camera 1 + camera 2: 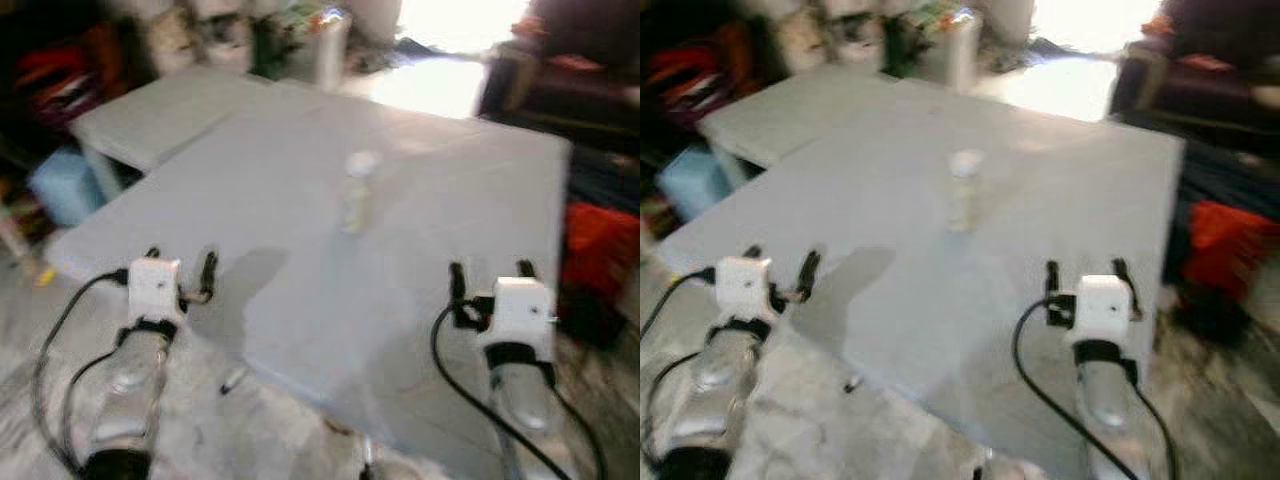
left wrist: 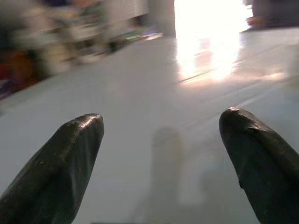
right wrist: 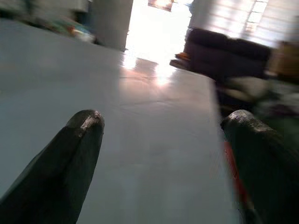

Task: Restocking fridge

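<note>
Grey worktop (image 1: 300, 300) under both claws: left claw (image 1: 180, 268) and right claw (image 1: 490, 275) hover at its near edge, fingers apart, holding nothing. Small clear bottle (image 1: 357, 190) w/ white cap stands upright mid-worktop, well ahead, between them. Prob. light, stiff, a bit slippery; grip round the body, below cap.

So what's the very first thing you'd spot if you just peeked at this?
A small pale bottle standing alone in the middle of the big grey table. Nearer, the left hand and right hand hover open at the table's near edge, either side of it.
</note>
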Robot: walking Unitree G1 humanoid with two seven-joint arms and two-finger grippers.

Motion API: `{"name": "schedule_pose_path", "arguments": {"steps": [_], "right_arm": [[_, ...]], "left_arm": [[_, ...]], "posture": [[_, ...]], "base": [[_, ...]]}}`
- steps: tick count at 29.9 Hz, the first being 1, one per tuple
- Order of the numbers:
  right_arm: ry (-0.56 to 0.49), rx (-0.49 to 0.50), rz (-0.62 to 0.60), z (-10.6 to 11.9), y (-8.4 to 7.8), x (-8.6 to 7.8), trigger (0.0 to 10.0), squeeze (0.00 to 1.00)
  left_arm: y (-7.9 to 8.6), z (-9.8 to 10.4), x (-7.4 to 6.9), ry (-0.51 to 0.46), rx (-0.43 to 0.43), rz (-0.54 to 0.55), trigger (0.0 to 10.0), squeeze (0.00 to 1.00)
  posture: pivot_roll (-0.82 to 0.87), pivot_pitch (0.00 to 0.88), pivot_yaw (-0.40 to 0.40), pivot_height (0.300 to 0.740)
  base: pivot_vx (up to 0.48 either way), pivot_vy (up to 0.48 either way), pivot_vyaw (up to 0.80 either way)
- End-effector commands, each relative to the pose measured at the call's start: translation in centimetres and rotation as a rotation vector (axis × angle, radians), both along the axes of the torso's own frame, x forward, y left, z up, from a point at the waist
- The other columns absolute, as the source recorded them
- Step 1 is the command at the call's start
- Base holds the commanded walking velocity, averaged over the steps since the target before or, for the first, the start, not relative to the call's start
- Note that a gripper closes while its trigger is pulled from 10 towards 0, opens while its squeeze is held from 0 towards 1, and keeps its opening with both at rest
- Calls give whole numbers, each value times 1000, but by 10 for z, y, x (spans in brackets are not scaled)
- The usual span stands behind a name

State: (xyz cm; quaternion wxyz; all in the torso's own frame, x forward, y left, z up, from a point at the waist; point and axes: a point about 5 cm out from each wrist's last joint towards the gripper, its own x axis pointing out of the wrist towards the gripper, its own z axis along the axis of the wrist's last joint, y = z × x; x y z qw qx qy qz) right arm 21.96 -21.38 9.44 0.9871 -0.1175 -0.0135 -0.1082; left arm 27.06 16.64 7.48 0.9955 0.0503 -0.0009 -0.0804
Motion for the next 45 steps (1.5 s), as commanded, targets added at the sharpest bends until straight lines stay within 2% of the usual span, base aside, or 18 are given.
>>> {"name": "schedule_pose_path", "arguments": {"steps": [1, 8, 17, 19, 21, 23, 26, 29, 31, 32, 34, 40, 43, 45], "right_arm": [[-26, 24, 42, 5, 15, 6, 10000, 0], [-24, 19, 54, 4, 18, 7, 10000, 0], [-23, 20, 64, 4, 20, 7, 10000, 0], [-21, 12, 95, 4, 24, 8, 10000, 0], [-22, 10, 200, 7, 35, 14, 10000, 0], [-22, 8, 221, 8, 37, 15, 10000, 0], [-41, 16, 264, 19, 37, 29, 10000, 0], [-70, -32, 300, 29, 34, 44, 10000, 0], [-78, -34, 316, 35, 32, 54, 10000, 0], [-78, -34, 316, 35, 32, 54, 10000, 0], [-89, -55, 364, 44, 32, 67, 10000, 0], [-108, -108, 437, 55, 37, 85, 10000, 0], [-115, -112, 442, 58, 38, 88, 10000, 0], [-147, -125, 429, 70, 32, 101, 10000, 0]], "left_arm": [[22, 0, -3, 14, 27, 61, 10000, 0], [21, 2, -2, -8, 22, 57, 10000, 0], [16, 3, -2, -10, 21, 47, 10000, 0], [16, 3, -2, -10, 21, 47, 10000, 0], [17, 4, -1, -11, 24, 47, 10000, 0], [17, 4, -1, -11, 24, 47, 10000, 0], [17, 6, -1, -14, 28, 48, 10000, 0], [18, 7, -1, -12, 37, 53, 10000, 0], [20, 8, -1, -14, 46, 60, 10000, 0], [20, 8, -1, -14, 46, 60, 10000, 0], [20, 10, -1, -16, 61, 68, 10000, 0], [22, 13, -1, -17, 70, 66, 10000, 0], [22, 13, -1, -17, 71, 67, 10000, 0], [23, 15, 0, -16, 78, 65, 10000, 0]], "posture": [[-101, 9, 11, 740], [-103, 9, 11, 740], [-102, 15, 14, 740], [-102, 17, 15, 740], [-100, 24, 19, 740], [-100, 25, 20, 740], [-93, 41, 26, 740], [-84, 55, 33, 740], [-73, 62, 39, 740], [-73, 62, 39, 740], [-61, 74, 46, 740], [-40, 84, 54, 740], [-33, 87, 58, 740], [-20, 96, 64, 740]], "base": [[0, 435, 0], [0, 439, 0], [0, 0, 0], [0, 0, 0], [0, 0, 0], [0, 0, 0], [0, 0, 0], [0, 0, 0], [0, 0, 0], [0, 0, 0], [0, 0, 0], [0, 0, 0], [0, 0, 0], [0, 0, 0]]}}
